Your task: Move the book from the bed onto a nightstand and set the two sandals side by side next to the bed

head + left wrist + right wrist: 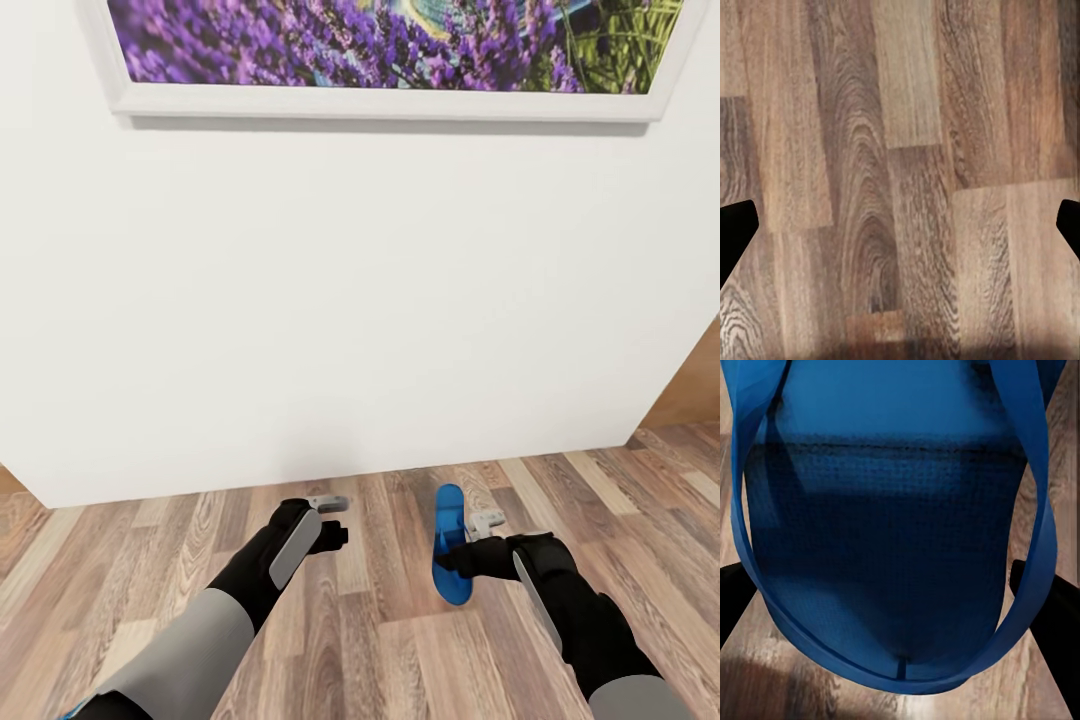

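The robot faces a white wall (350, 300) with the framed lavender picture (390, 50) hanging high on it, and the wood-plank floor (380, 640) stretches under both arms.

On the left, the left hand (335, 520) hangs low over bare boards with nothing in it. In its wrist view the two fingertips (735, 229) sit far apart at the edges of the frame, so it is spread wide.

To the right of it, the right hand (462, 553) carries one blue sandal (450, 545). The sole lies roughly flat, held off the floor, toe end pointing away toward the wall. From the wrist camera the sandal (896, 532) hangs close in front of the lens with its thong strap looping around it. The dark fingers (1050, 607) show on either side, closed in on the sandal, though I cannot make out exactly which part they pinch.

My reading is that this is a carry: one sandal is in hand and the robot is travelling. To do it well, I would keep the grip firm and the arm steady while the base turns, since a thin sole held roughly flat may swing or slip. The free left hand should stay tucked away from the wall.
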### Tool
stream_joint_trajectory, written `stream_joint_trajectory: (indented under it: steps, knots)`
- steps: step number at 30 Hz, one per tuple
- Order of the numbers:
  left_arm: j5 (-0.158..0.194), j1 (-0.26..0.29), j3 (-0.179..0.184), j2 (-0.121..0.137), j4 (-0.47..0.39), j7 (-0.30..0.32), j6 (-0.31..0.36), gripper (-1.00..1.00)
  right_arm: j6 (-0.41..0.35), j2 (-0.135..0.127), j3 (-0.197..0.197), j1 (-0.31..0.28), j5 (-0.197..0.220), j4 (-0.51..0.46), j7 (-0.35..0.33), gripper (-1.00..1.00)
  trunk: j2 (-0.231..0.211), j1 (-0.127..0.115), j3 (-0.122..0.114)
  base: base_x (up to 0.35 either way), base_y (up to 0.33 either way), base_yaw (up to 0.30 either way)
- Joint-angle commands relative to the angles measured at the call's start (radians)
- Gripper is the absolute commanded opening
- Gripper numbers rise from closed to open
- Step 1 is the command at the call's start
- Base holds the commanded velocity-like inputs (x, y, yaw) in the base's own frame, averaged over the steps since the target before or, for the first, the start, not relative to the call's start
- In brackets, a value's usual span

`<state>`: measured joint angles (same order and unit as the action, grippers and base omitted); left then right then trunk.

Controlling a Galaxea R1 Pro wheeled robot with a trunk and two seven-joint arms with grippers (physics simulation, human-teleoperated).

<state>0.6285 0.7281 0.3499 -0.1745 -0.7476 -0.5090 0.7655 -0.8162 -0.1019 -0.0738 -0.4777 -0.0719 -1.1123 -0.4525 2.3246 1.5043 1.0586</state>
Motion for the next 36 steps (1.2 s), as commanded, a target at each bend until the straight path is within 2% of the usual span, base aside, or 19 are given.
stream_joint_trajectory:
  steps: [1,36]
  knots:
    - [0.01,0.001,0.001,0.0,-0.001,-0.009,0.001,1.0,-0.003,-0.001,-0.001,-0.001,-0.008,-0.001,-0.006,-1.0,0.0,0.0,0.0,0.0,0.0,-0.111]
    - [0.01,0.001,0.001,0.0,-0.001,-0.009,0.001,1.0,-0.003,-0.001,-0.001,-0.001,-0.008,-0.001,-0.006,-1.0,0.0,0.0,-0.018,0.0,0.0,-0.101]
